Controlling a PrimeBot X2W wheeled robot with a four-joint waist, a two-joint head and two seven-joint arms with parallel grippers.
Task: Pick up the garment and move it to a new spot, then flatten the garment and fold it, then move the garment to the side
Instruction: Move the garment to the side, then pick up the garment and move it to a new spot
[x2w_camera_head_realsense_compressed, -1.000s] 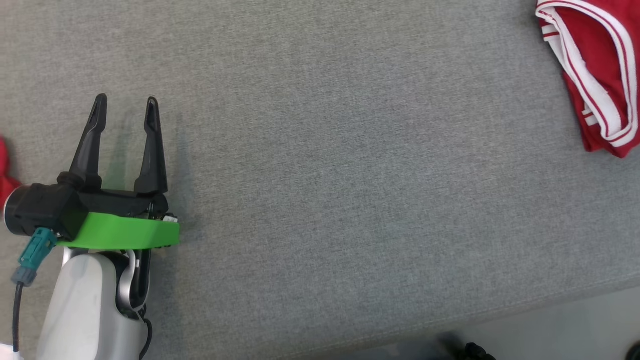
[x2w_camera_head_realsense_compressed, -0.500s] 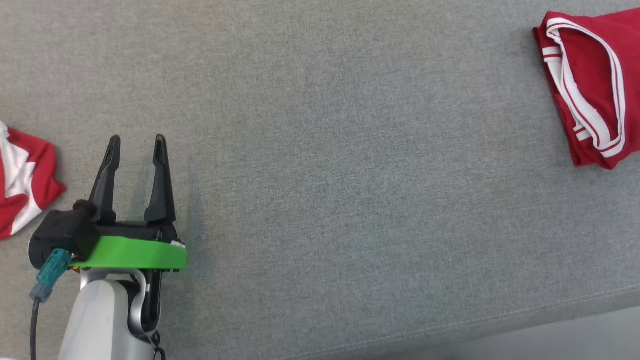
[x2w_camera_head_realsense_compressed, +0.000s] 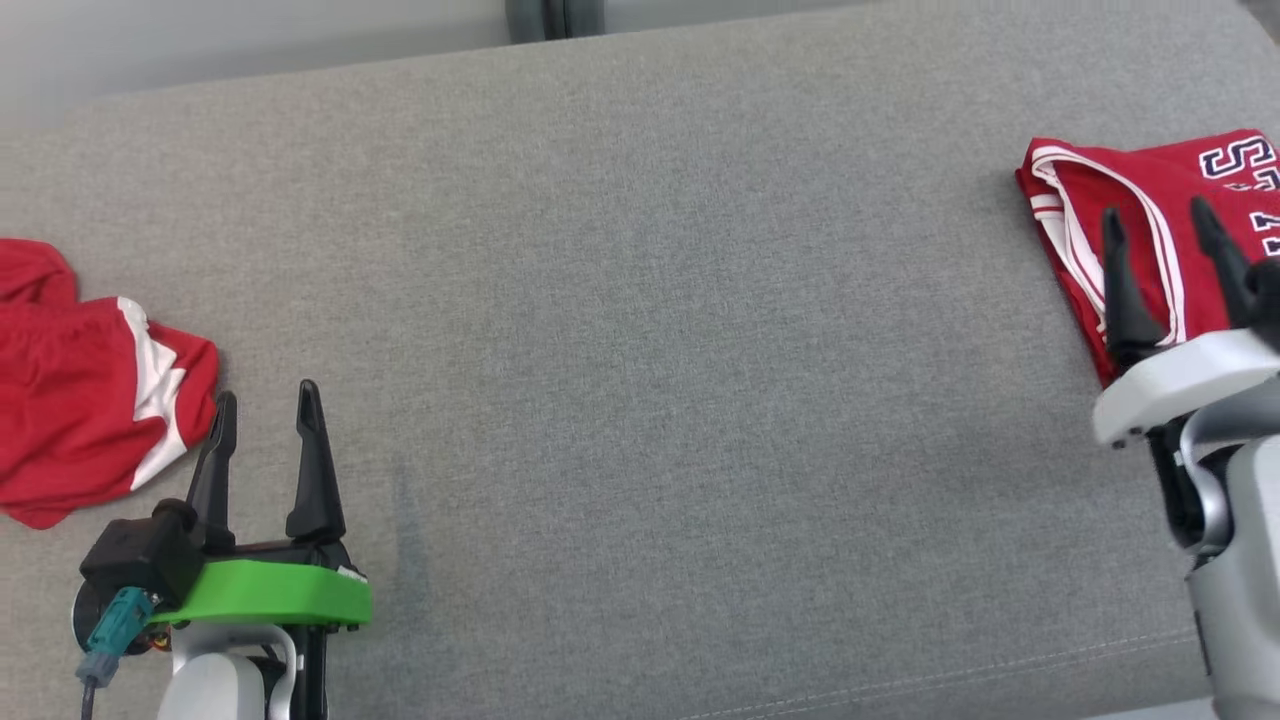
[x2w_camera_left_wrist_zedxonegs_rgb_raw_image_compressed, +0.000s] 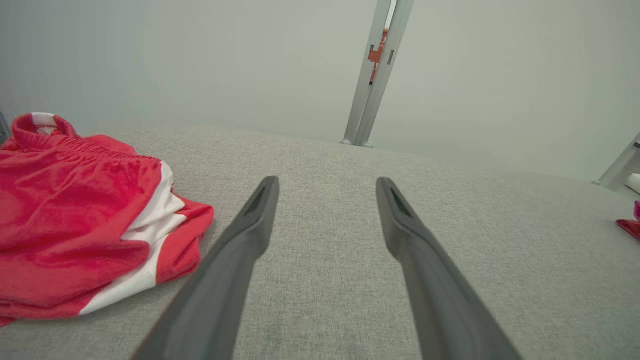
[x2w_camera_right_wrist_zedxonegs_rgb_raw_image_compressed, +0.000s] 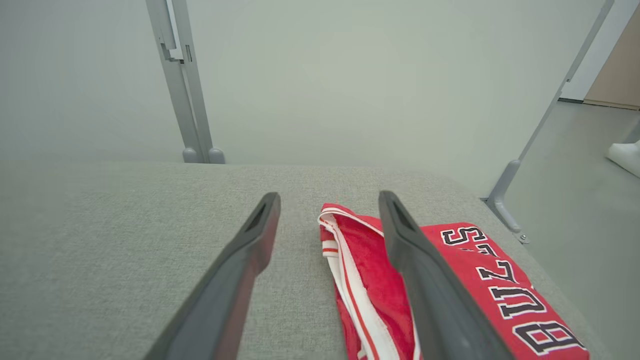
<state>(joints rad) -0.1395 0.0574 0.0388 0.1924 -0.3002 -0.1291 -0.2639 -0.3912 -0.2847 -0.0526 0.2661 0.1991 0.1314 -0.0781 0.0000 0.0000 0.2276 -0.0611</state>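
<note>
The folded red garment (x2w_camera_head_realsense_compressed: 1125, 185) lay at the counter's (x2w_camera_head_realsense_compressed: 650, 350) right end near its rounded edge, the right gripper (x2w_camera_head_realsense_compressed: 1153, 210) spread and empty over it. The left gripper (x2w_camera_head_realsense_compressed: 266, 392) — also spread — hovered beside crumpled shorts (x2w_camera_head_realsense_compressed: 70, 400) at the left — open fabric between.

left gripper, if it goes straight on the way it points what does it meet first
Nothing close: ahead of the left gripper lies grey cushion, which it may graze if it tilts down; depth is unclear. The red shorts sit off to its left, clear of that line.
</note>
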